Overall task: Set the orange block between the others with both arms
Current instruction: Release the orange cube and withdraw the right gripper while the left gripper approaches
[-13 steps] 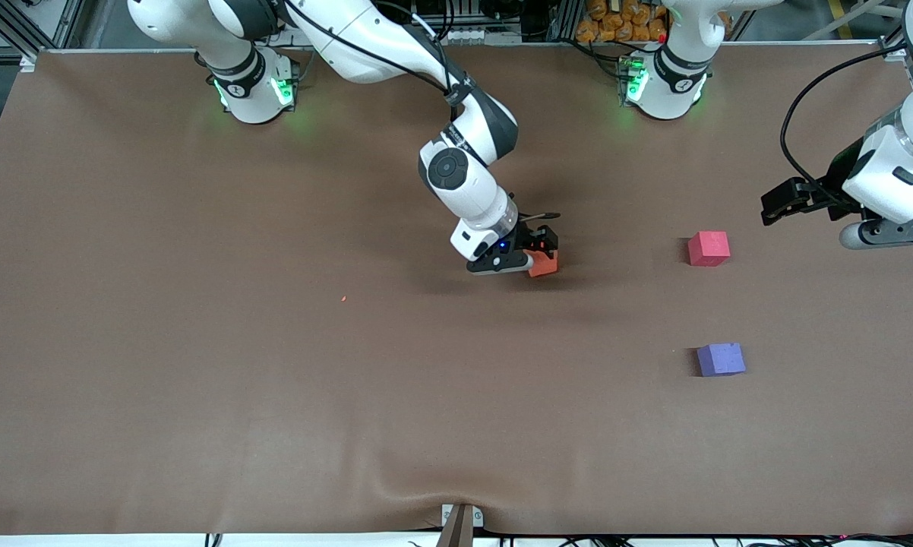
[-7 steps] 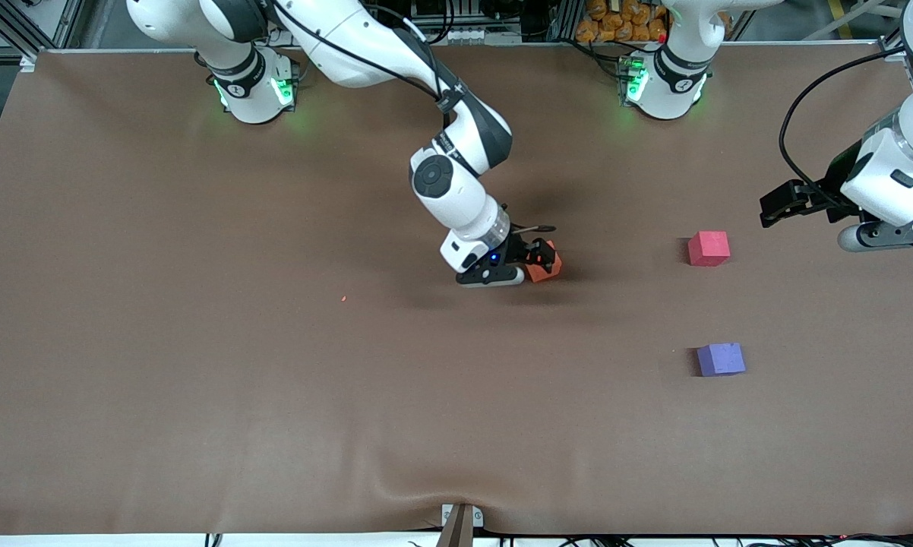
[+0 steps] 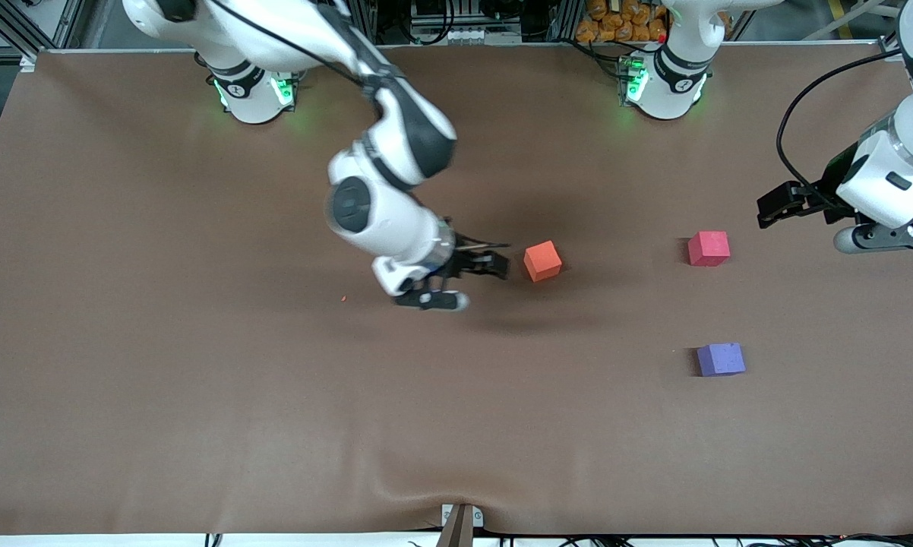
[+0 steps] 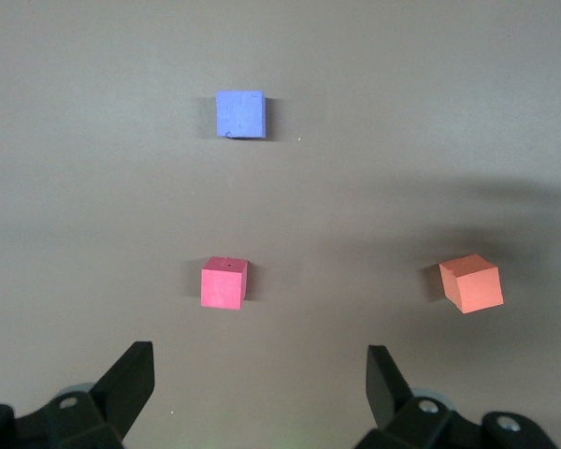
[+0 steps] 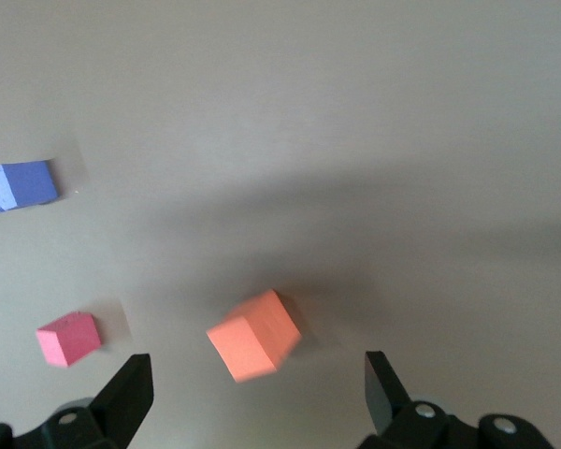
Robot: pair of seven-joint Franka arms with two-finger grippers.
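Note:
The orange block (image 3: 543, 260) lies alone on the brown table, turned a little askew, and also shows in both wrist views (image 4: 471, 283) (image 5: 254, 335). My right gripper (image 3: 493, 266) hangs open and empty over the table just beside it, toward the right arm's end (image 5: 259, 393). The pinkish-red cube (image 3: 709, 248) (image 4: 223, 282) (image 5: 68, 339) sits toward the left arm's end. The purple cube (image 3: 721, 359) (image 4: 239, 114) (image 5: 20, 184) lies nearer the front camera than it, with a gap between them. My left gripper (image 3: 768, 211) (image 4: 259, 365) waits open over the table beside the pinkish-red cube.
Both arm bases (image 3: 255, 91) (image 3: 661, 83) stand along the table's back edge. A tiny orange speck (image 3: 343, 298) lies on the cover. The brown cover wrinkles near a bracket (image 3: 460, 523) at the front edge.
My right gripper has let go of the orange block, lifted and drawn back toward the right arm's end. The block stays on the table. My left gripper has barely shifted.

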